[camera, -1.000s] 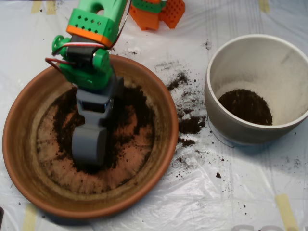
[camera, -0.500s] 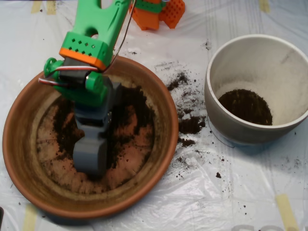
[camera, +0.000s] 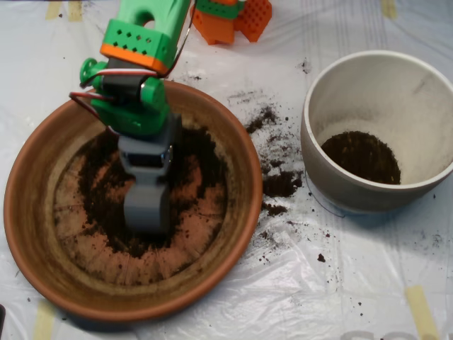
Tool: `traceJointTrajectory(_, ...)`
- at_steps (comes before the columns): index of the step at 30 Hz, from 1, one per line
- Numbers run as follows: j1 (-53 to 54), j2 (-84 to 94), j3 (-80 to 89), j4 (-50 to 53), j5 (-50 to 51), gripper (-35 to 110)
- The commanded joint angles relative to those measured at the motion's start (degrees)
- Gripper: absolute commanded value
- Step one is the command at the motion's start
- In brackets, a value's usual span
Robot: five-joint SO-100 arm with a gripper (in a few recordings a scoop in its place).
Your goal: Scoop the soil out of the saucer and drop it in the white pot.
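Bright, even light falls from above, slightly washing out the white plastic sheet (camera: 233, 297), whose wrinkles carry soft glare streaks toward 5 o'clock. The white pot (camera: 375, 78) is nearly overexposed on its inner wall (its rim edge stays readable), with a faint shadow below it. The saucer (camera: 42, 170) casts a dark shadow at 6 o'clock. Overall focus is soft, the grain noticeable.

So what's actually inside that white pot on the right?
A dark patch of soil lies on the bottom of the white pot, with the pale inner walls bare above it. How deep the soil goes cannot be seen from above.
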Motion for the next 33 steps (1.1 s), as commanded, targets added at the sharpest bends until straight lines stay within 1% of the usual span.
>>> traceJointTrajectory(1, -0.8, 10.2, 8.7, -4.8, -0.3, 35)
traceJointTrajectory(4, -0.8, 11.4, 11.1, -6.6, -0.3, 22)
traceJointTrajectory(5, -0.4, 11.9, 11.4, -7.0, -0.4, 20)
traceJointTrajectory(12, 1.1, 13.2, 12.1, -11.9, -0.4, 19)
traceJointTrajectory(18, 1.2, 16.7, 17.7, -18.9, -1.5, 17)
traceJointTrajectory(23, 0.3, 19.6, 21.6, -19.9, -2.1, 17)
traceJointTrajectory(28, -0.8, 21.5, 24.4, -17.8, -3.6, 17)
traceJointTrajectory(33, -2.0, 23.8, 27.2, -16.9, -6.4, 0)
